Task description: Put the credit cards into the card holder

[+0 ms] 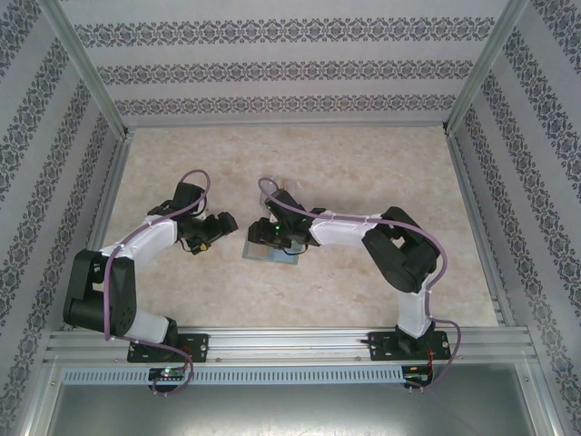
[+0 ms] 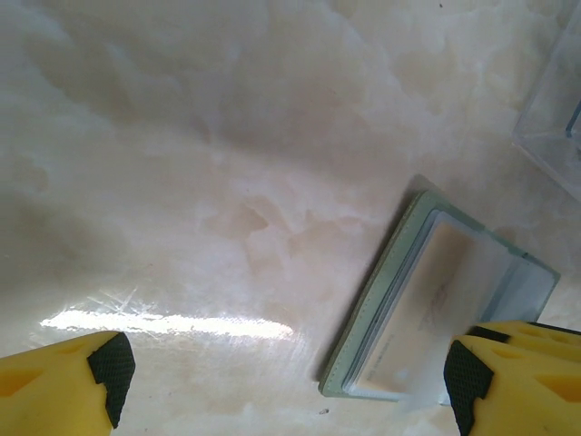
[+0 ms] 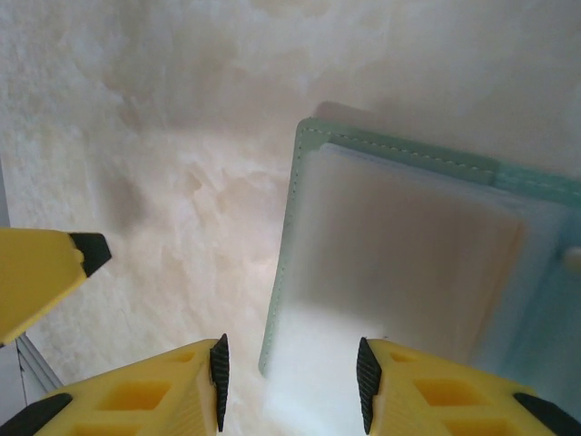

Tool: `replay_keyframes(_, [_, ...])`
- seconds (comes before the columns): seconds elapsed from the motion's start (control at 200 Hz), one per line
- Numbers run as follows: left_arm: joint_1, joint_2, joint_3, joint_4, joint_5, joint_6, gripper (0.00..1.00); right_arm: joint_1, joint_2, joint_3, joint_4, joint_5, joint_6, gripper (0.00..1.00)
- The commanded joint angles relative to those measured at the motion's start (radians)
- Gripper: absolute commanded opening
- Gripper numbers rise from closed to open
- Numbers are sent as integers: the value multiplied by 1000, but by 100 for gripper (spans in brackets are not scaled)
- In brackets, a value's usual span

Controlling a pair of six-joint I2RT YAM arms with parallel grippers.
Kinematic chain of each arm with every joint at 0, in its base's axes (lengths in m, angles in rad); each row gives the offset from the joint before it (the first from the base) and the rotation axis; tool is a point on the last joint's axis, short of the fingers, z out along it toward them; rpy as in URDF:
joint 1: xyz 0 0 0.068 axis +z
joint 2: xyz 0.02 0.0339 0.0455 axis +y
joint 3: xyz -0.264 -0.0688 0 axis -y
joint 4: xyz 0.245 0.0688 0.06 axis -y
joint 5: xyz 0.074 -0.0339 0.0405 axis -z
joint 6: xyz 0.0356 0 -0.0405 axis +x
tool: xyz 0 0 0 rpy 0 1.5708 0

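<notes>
The card holder (image 1: 272, 255) is a sage-green folding wallet lying open on the table, its clear sleeves facing up. A pale tan card (image 2: 438, 289) shows flat under the top sleeve (image 3: 408, 245). My right gripper (image 3: 290, 381) hovers open over the wallet's left half. A blurred whitish sheet lies between its pads, and I cannot tell whether it is a card or a sleeve. The left pad stands apart from it. My left gripper (image 2: 281, 372) is wide open and holds nothing, just left of the wallet (image 2: 381, 309). From above, the two grippers (image 1: 221, 227) (image 1: 263, 232) stand close together.
A clear plastic piece (image 2: 556, 118) lies just beyond the wallet. One yellow finger of the left gripper (image 3: 45, 272) shows at the left of the right wrist view. Patterned walls and metal rails enclose the marbled table (image 1: 363, 173).
</notes>
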Motion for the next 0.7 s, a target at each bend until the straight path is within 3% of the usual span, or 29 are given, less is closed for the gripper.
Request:
replay_keyframes(0.0, [21,-8,-23,12,35,-3,91,17,44,34,99,-84,-12,42])
replay_keyframes(0.13, [20,-16,-11,-7,42,12,92,17,2,0,172,-95,-16,42])
replay_keyframes(0.36, [17,-67,24,-12,17,-9,92,-37,-219,-120,182,-72,-212,50])
replay_keyframes(0.515, [-5,-91,100,-9,17,10,93,-138,-380,-210,130,55,-301,53])
replay_keyframes(0.575, [-42,-78,155,-30,-13,25,100,-167,-447,-242,113,116,-327,57])
replay_keyframes(0.694, [-128,-30,264,-37,-82,55,99,-198,-581,-312,103,234,-387,66])
